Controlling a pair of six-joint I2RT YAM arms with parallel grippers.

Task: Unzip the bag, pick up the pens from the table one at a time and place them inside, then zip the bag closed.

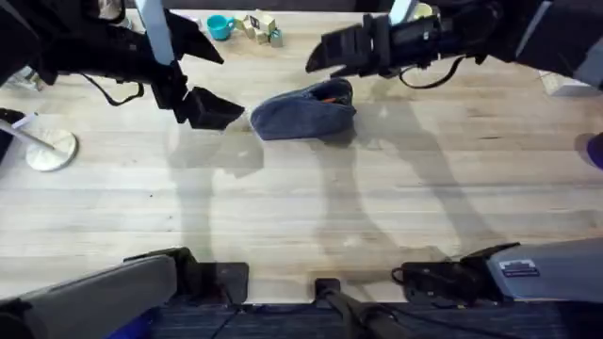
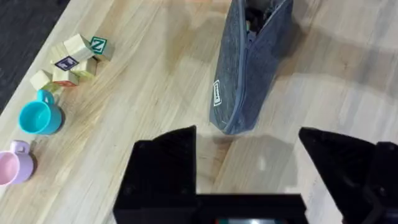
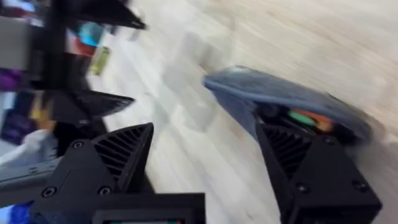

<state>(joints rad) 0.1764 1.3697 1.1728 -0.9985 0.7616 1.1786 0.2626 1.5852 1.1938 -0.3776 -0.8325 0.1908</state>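
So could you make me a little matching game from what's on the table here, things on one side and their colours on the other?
Things:
1. pencil pouch
2. small cup nearest the wooden letter blocks
3. cup at the table's edge
4. left end effector

Colours:
A. pink
B. black
C. grey-blue
D. teal

Pairs: 1-C, 2-D, 3-A, 4-B
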